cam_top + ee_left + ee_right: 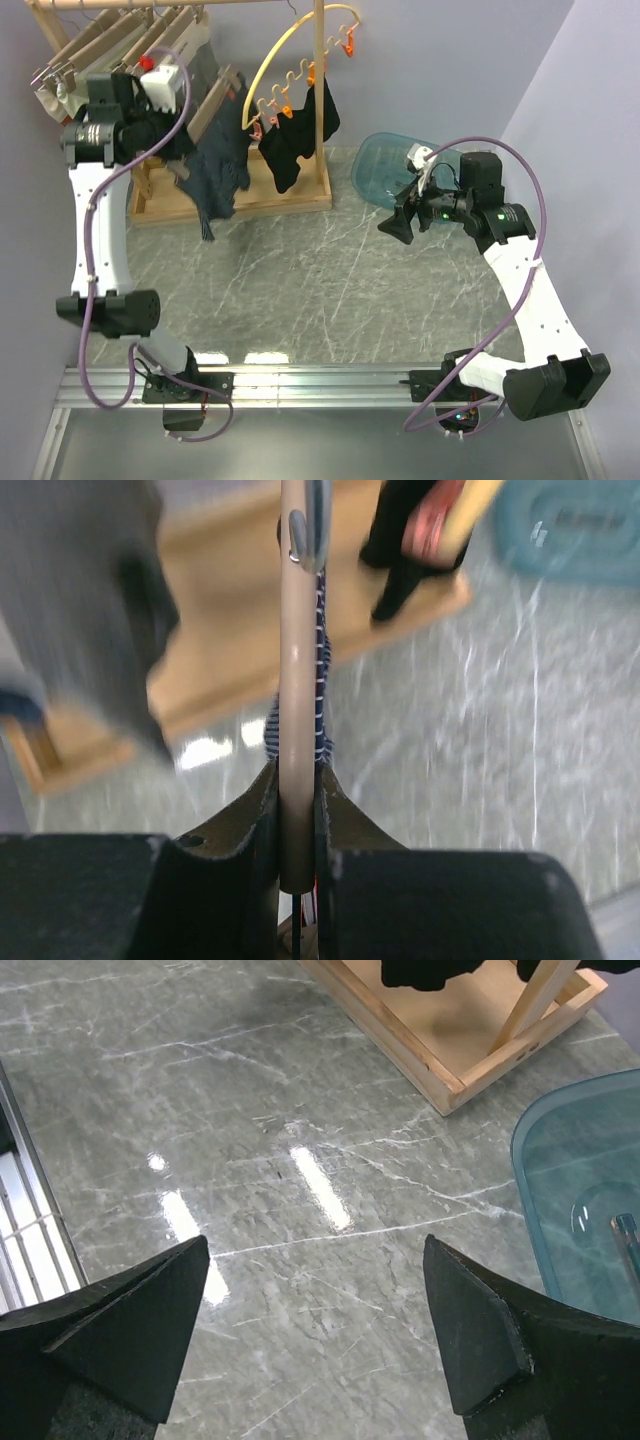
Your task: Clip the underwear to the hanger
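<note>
My left gripper [183, 148] is raised at the back left, shut on the hanger [297, 710], a pale wooden bar that runs straight up between the jaws in the left wrist view. A metal clip [310, 520] sits near the bar's far end. The underwear [222, 172], dark navy with fine pale stripes, hangs from the bar in front of the rack, and its striped cloth [322, 680] shows just behind the wood. My right gripper [400, 225] hovers open over the marble at the right, and nothing lies between its fingers [150, 1330].
A wooden rack with a tray base [270, 195] stands at the back. It carries a yellow arc with orange pegs [300, 60] and a black garment [295, 135]. Several wooden hangers [100, 45] with garments on them hang at the top left. A blue translucent tub [390, 165] lies behind the right gripper.
</note>
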